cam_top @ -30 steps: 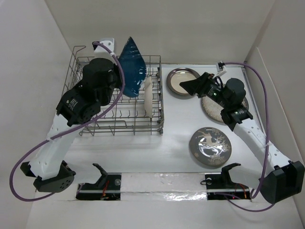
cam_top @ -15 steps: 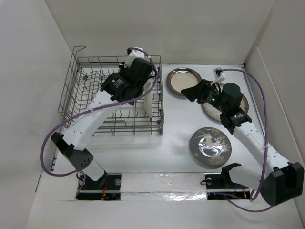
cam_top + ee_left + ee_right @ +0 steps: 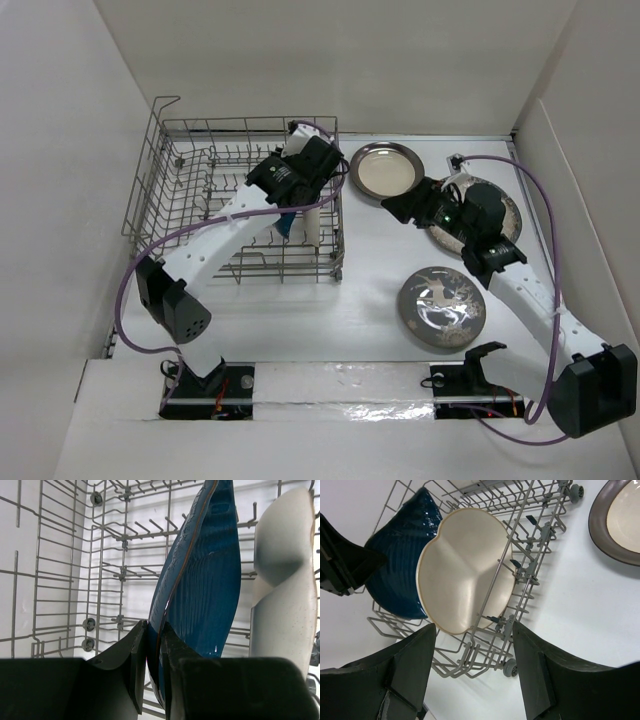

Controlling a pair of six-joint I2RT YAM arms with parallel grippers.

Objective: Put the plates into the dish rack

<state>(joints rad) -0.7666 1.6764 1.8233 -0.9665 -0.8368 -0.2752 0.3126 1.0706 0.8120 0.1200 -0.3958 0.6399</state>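
Observation:
My left gripper point(image 3: 154, 647) is shut on the upper edge of the dark blue leaf-shaped dish point(image 3: 205, 595) and holds it upright inside the dish rack point(image 3: 100, 570). The cream three-section plate point(image 3: 285, 595) stands just right of it. From above, the left gripper point(image 3: 297, 198) reaches into the rack's point(image 3: 190, 150) right side. My right gripper point(image 3: 398, 203) is open and empty, just right of the rack. It looks at the cream plate point(image 3: 465, 585) and blue dish point(image 3: 402, 565). The brown-rimmed plate point(image 3: 385, 170), the speckled plate point(image 3: 505, 222) and the reindeer plate point(image 3: 442, 307) lie on the table.
The right arm's wrist hangs over part of the speckled plate. The rack has small wheels at its corners point(image 3: 509, 669) and a raised wire handle point(image 3: 165, 103) at the back left. White walls close in the table on the left, back and right.
My left arm moved slightly right and toward the rack's front. It brought the blue dish down into the rack beside the cream plate. The right gripper drifted slightly.

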